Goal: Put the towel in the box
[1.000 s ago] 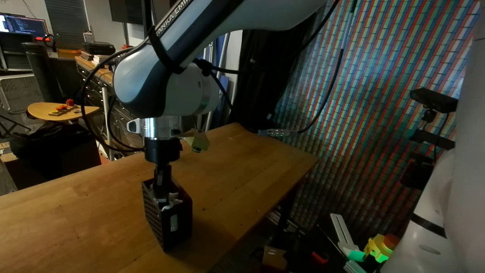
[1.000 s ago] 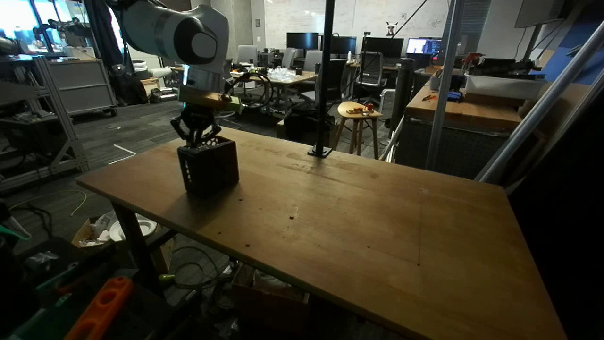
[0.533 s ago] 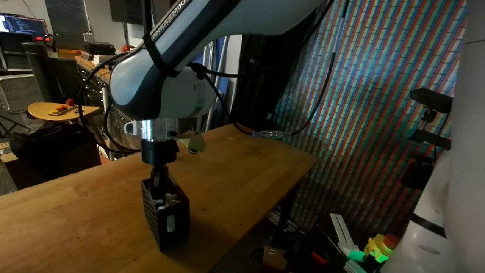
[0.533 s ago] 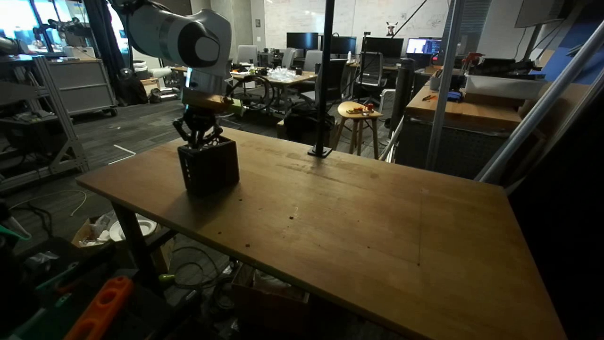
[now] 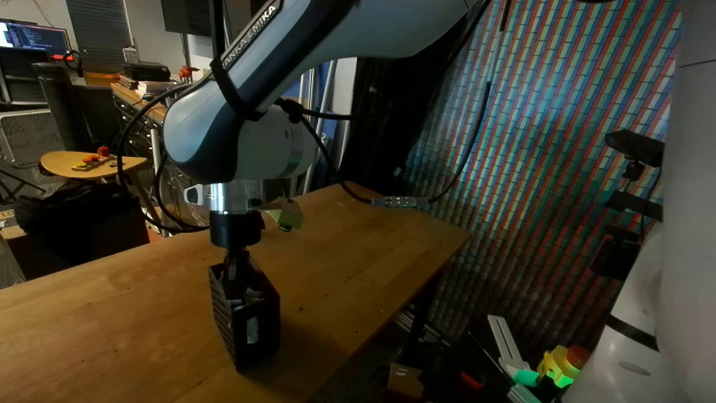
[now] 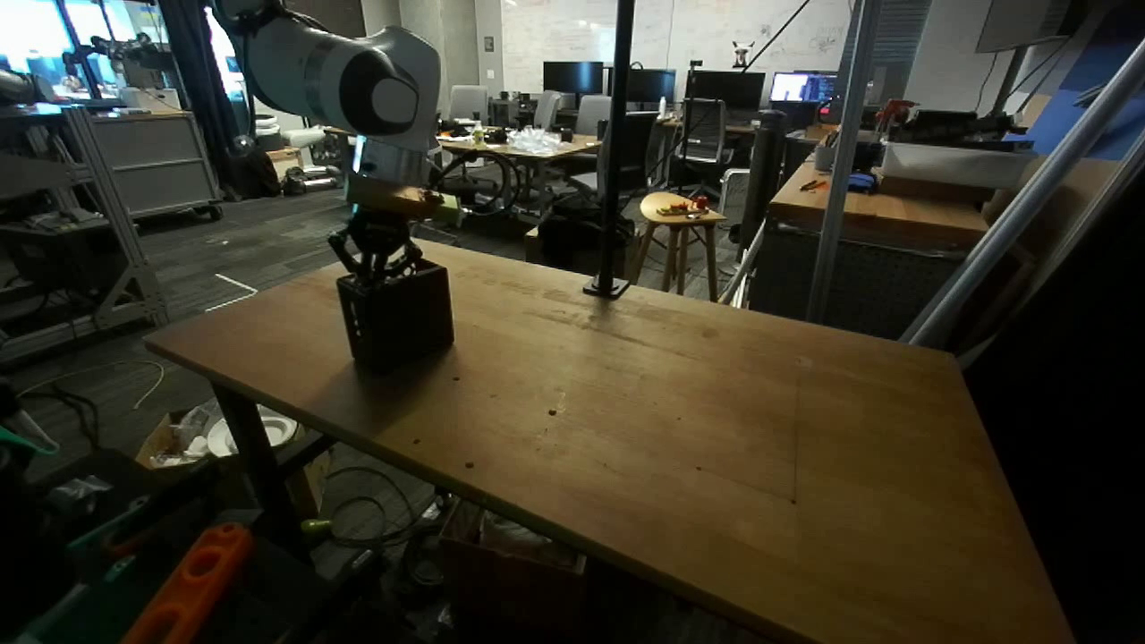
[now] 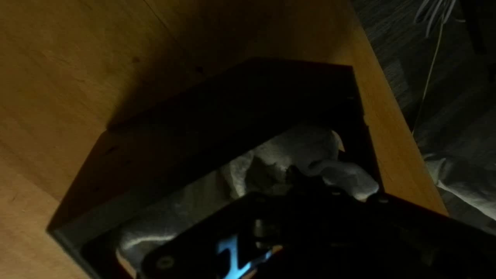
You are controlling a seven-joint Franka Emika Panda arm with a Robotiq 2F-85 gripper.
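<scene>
The black box [image 5: 264, 341] stands upright on the wooden table; it also shows in an exterior view [image 6: 402, 324] and in the wrist view [image 7: 236, 106]. The light grey towel [image 7: 306, 145] lies crumpled inside the box in the wrist view. A bit of the towel [image 5: 253, 297] shows at the rim in an exterior view. My gripper [image 7: 292, 176] points down into the box opening, in among the towel. Its dark fingers look close together with towel folds against them, so it appears shut on the towel. The fingertips are mostly hidden by shadow and the box walls.
The wooden table [image 6: 671, 429] carries the box near one end, close to the table edge [image 7: 399, 155]. A black post [image 6: 617, 179] rises from the table's far edge. A stool [image 6: 684, 210] and cabinets stand beyond.
My gripper has moved down a little, deeper into the box, and less towel shows above the rim. The box has shifted slightly to the left in an exterior view.
</scene>
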